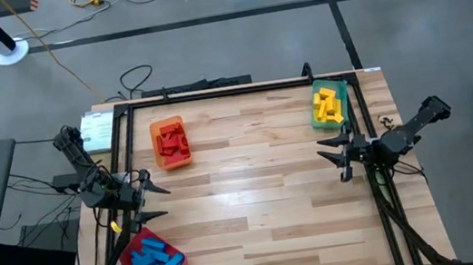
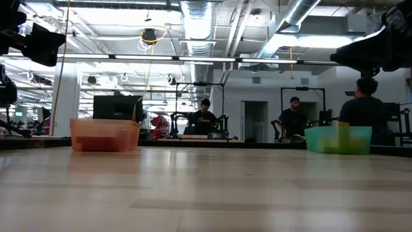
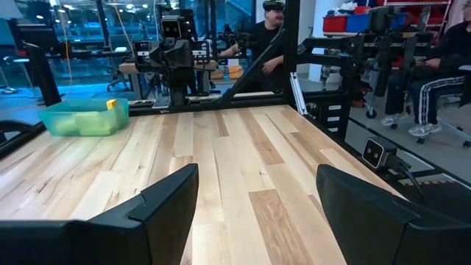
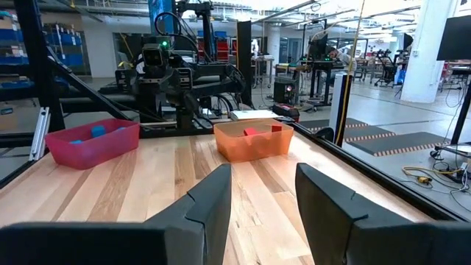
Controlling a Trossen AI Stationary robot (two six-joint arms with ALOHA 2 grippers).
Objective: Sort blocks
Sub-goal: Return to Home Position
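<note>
With the blocks [image 1: 170,141] looking all sorted, the left gripper [image 1: 149,204] and right gripper [image 1: 336,159] sat empty and partly open, parked at opposite edges of the table [image 1: 264,204].

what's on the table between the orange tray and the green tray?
Nothing: only bare tabletop lies between the orange tray and the green tray. The high view shows it, and the low view agrees.

A light wooden surface [image 1: 263,193] is seen from above. Three trays are set on it: an orange tray [image 1: 173,165] at 10 o'clock, a green tray [image 1: 329,126] at 2 o'clock, a red tray [image 1: 167,245] at 8 o'clock.
</note>
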